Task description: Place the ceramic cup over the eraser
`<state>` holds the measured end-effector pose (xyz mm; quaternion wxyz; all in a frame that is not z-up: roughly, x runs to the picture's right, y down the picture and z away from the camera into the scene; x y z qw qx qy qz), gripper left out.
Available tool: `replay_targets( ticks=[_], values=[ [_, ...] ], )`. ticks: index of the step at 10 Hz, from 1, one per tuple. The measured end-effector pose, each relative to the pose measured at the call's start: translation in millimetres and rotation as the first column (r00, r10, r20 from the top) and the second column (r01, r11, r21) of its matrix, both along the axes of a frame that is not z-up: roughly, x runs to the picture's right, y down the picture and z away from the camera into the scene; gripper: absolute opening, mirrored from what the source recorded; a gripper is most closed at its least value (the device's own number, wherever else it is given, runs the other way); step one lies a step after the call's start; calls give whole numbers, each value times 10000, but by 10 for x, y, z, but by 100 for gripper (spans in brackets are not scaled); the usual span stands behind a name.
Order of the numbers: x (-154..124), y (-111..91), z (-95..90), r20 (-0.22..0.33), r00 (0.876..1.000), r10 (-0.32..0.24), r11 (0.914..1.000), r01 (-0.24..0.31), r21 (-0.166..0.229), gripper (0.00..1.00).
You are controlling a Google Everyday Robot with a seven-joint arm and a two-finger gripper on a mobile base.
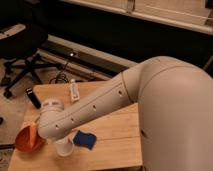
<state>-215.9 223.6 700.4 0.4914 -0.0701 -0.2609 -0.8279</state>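
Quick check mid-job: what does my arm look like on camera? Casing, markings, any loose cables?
The arm is smooth off-white casing: a bulky rounded housing close to the camera, tapering into a tube with a row of small dark holes, ending in a round ribbed cap. No cables show on it. The pincer is hidden beneath that end, by the ceramic cup.
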Motion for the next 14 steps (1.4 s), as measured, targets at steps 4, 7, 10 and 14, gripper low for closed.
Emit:
replay_targets(
  ticks=[4,7,10,14],
  values=[
    [-124,211,48,243,9996,-153,9976,169,-670,80],
    [-153,280,40,129,9986,-504,9959,512,-742,58],
    [-151,258,55,-482,9952,-849,9952,823,-523,28],
    [-157,-601,-36,-1066,9933,452,9959,-364,834,0]
  ],
)
